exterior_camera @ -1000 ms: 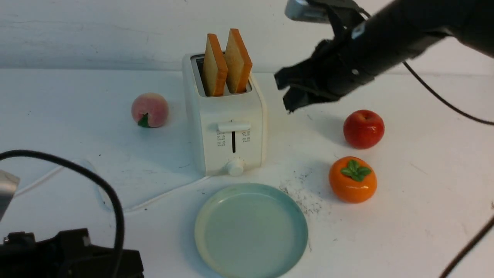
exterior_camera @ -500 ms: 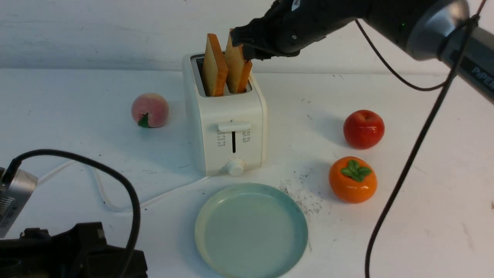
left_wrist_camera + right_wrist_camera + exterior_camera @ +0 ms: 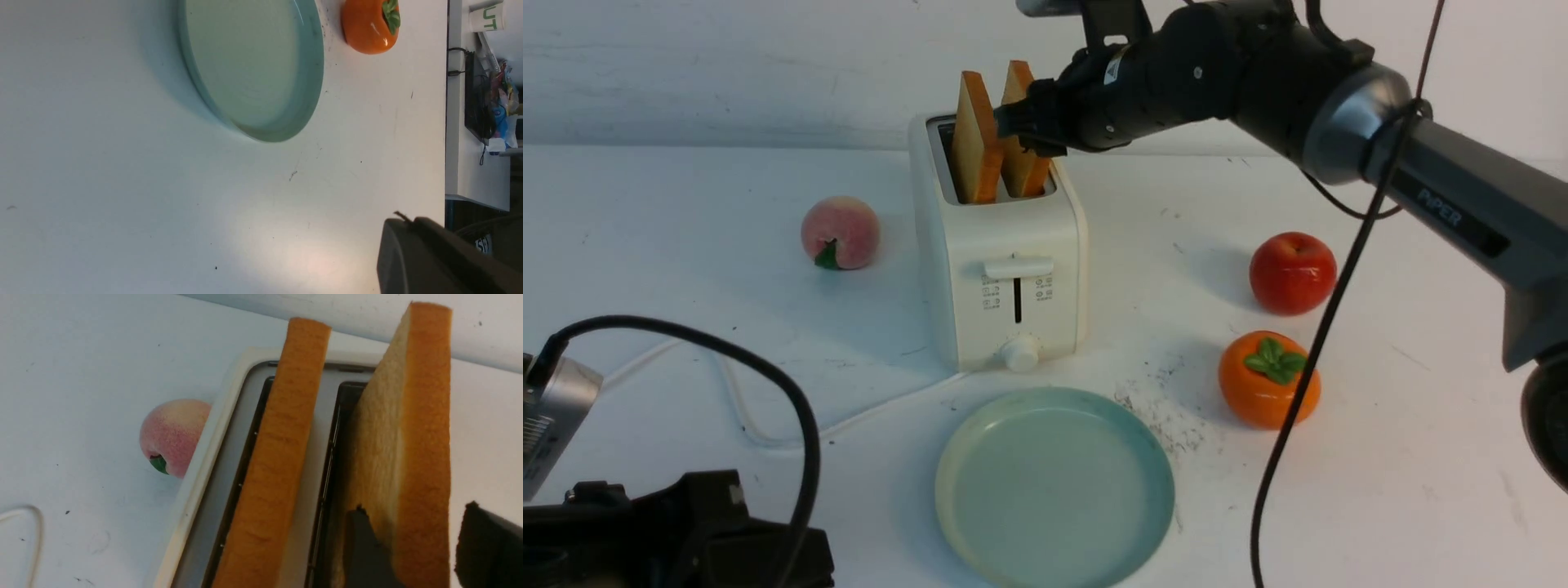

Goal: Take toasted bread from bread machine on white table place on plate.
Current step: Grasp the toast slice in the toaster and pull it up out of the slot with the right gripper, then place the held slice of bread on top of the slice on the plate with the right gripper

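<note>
Transfer judged undone: both toast slices (image 3: pixel 974 147) to move from toaster (image 3: pixel 980 237), upper centre, to bare plate (image 3: pixel 1054 490), lower centre, with right pincer (image 3: pixel 414 510) spread astride one, left pincer (image 3: pixel 408 222) closed.

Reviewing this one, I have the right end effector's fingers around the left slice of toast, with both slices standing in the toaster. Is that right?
Not quite: the right wrist view shows the fingers on either side of the right slice. Both slices do stand in the toaster.
</note>
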### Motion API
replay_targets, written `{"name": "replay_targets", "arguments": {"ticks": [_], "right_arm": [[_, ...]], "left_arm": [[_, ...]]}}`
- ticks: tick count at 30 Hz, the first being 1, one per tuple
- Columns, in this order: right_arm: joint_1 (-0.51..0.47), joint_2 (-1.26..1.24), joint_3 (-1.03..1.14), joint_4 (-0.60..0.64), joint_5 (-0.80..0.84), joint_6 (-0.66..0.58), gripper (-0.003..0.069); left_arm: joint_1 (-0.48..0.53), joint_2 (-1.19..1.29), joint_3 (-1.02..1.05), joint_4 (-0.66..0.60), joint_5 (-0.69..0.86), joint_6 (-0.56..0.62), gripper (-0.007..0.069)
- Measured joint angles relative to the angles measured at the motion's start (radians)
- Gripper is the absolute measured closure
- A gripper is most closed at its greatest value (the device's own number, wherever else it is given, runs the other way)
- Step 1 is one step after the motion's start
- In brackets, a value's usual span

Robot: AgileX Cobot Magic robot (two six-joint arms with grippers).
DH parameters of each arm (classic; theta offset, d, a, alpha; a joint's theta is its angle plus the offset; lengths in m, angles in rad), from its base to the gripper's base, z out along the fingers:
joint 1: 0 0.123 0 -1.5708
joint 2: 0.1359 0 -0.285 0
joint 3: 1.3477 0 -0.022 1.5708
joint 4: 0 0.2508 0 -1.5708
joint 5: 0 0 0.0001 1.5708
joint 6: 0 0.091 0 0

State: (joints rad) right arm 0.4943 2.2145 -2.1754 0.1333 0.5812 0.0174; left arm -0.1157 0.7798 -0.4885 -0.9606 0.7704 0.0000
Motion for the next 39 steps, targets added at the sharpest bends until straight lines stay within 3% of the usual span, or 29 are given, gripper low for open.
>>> {"name": "replay_targets", "arguments": {"ticks": [3, 6, 17, 26, 34, 36, 39], "right_arm": [[0.000, 0.001, 0.000, 0.000, 0.000, 0.000, 0.0424], [0.000, 0.001, 0.000, 0.000, -0.001, 0.002, 0.0533], [0.002, -0.096, 0.000, -0.081, -0.004, 0.003, 0.0542], [0.001, -0.368, 0.000, -0.315, 0.134, 0.003, 0.0542], [0.001, -0.586, -0.006, -0.612, 0.469, 0.003, 0.0542], [-0.004, -0.609, -0.006, -0.750, 0.601, 0.003, 0.0542], [-0.021, -0.614, -0.006, -0.809, 0.671, 0.004, 0.0542]], "left_arm": [[0.000, 0.000, 0.000, 0.010, 0.000, 0.010, 0.0638], [0.000, 0.000, 0.000, 0.036, 0.009, 0.035, 0.0636], [0.000, 0.000, 0.000, 0.052, 0.028, 0.039, 0.0628], [0.000, 0.000, 0.000, 0.055, 0.028, 0.039, 0.0624], [0.000, 0.000, 0.000, 0.056, 0.035, 0.040, 0.0615], [0.000, 0.000, 0.000, 0.063, 0.049, 0.042, 0.0610], [0.000, 0.000, 0.000, 0.076, 0.055, 0.042, 0.0606]]}}
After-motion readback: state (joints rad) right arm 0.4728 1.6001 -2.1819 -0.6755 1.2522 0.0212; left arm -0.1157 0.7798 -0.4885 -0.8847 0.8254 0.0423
